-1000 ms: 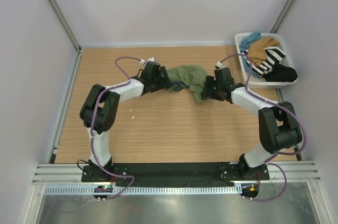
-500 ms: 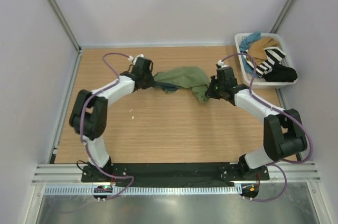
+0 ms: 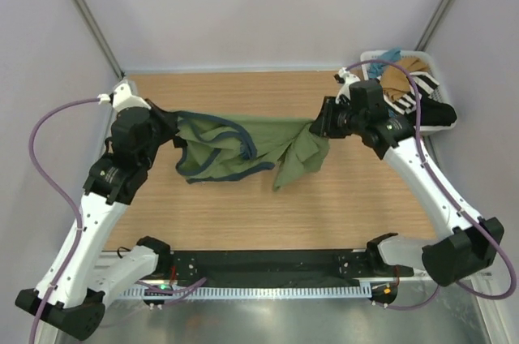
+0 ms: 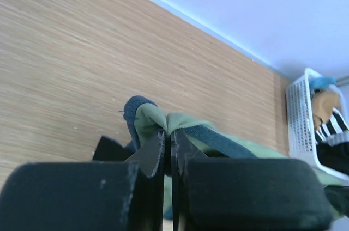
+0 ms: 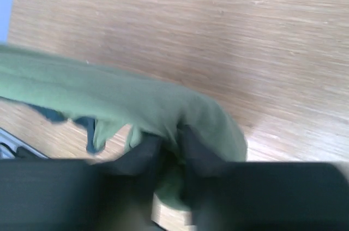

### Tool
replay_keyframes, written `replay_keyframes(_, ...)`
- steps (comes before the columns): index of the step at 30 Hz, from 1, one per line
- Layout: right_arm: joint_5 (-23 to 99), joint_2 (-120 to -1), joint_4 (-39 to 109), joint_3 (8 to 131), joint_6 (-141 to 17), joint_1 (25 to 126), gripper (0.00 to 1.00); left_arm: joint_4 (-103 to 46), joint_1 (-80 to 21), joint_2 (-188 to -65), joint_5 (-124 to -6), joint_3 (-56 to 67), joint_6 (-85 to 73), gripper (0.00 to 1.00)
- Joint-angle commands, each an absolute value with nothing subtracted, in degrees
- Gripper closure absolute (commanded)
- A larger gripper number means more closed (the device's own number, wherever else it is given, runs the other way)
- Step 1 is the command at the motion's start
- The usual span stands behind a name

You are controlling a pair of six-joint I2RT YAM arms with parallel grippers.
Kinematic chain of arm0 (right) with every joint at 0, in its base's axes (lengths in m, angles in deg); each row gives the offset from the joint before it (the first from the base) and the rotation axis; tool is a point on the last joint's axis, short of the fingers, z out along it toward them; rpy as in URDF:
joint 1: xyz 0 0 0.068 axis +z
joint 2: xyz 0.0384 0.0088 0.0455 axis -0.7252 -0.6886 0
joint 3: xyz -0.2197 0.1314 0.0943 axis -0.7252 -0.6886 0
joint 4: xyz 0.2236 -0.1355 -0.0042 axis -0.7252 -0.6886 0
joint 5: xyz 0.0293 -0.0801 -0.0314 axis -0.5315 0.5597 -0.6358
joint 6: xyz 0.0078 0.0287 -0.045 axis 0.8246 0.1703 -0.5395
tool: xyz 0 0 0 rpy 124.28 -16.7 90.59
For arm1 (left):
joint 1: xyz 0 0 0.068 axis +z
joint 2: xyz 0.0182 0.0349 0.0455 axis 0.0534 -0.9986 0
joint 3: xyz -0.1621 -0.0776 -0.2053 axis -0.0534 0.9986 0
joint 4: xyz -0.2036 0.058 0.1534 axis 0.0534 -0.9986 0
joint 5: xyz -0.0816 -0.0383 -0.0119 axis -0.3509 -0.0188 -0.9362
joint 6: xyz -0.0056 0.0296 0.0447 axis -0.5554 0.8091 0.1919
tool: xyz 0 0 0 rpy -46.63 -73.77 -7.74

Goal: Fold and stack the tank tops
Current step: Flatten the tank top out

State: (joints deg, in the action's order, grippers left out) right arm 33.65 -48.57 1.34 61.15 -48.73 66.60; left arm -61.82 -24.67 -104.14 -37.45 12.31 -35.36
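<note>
The olive green tank top (image 3: 235, 149) with dark blue trim hangs stretched in the air between both grippers, its folds drooping toward the wooden table (image 3: 243, 206). My left gripper (image 3: 169, 127) is shut on its left end. In the left wrist view the fingers (image 4: 168, 133) pinch a bunch of green cloth and blue trim (image 4: 150, 119). My right gripper (image 3: 319, 126) holds the right end, and in the right wrist view the green cloth (image 5: 109, 95) is gathered between the blurred fingers (image 5: 170, 133). The tan tank top (image 3: 397, 76) lies in the basket.
A white basket (image 3: 369, 58) stands at the back right corner with a black-and-white striped garment (image 3: 403, 94), a black garment (image 3: 442, 113) and a bit of blue cloth. The same basket (image 4: 297, 116) shows in the left wrist view. Grey walls close in on the table.
Both arms have risen and pulled apart, the left one swinging far left. The bunched olive top has been lifted off the table and spread out between them.
</note>
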Motion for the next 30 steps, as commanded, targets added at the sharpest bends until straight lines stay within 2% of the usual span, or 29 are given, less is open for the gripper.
replay_keyframes(1,34.9,-58.1,-6.1,69.0,-51.1,65.4,0.58,-67.1,-24.1,-106.9,-30.3,11.4,-34.0,1.00)
replay_keyframes(3,37.1,-65.2,-5.2,70.4,-49.8,65.2,0.30,-66.9,-23.1,-111.1,-32.7,12.3,-34.7,1.00)
replay_keyframes(7,37.5,-68.8,1.4,67.7,-46.7,65.3,0.29,-64.5,-21.6,-119.0,-31.8,15.2,-37.8,1.00)
replay_keyframes(13,34.1,-64.6,5.1,59.6,-48.1,69.0,0.32,-60.3,-13.5,-125.7,-32.4,17.6,-39.0,1.00)
replay_keyframes(17,34.4,-63.5,4.0,55.2,-48.5,72.2,0.20,-57.5,-9.5,-125.0,-34.1,19.4,-40.6,1.00)
replay_keyframes(26,48.7,-60.6,4.8,45.6,-44.2,72.8,0.14,-56.9,-6.6,-128.0,-33.6,14.3,-41.2,1.00)
replay_keyframes(29,49.7,-58.3,8.7,41.5,-41.7,72.9,0.00,-57.3,-6.2,-127.7,-33.7,12.8,-41.8,1.00)
replay_keyframes(30,48.7,-57.4,9.9,40.7,-41.5,72.9,0.00,-56.8,-6.2,-127.5,-33.6,12.5,-41.9,1.00)
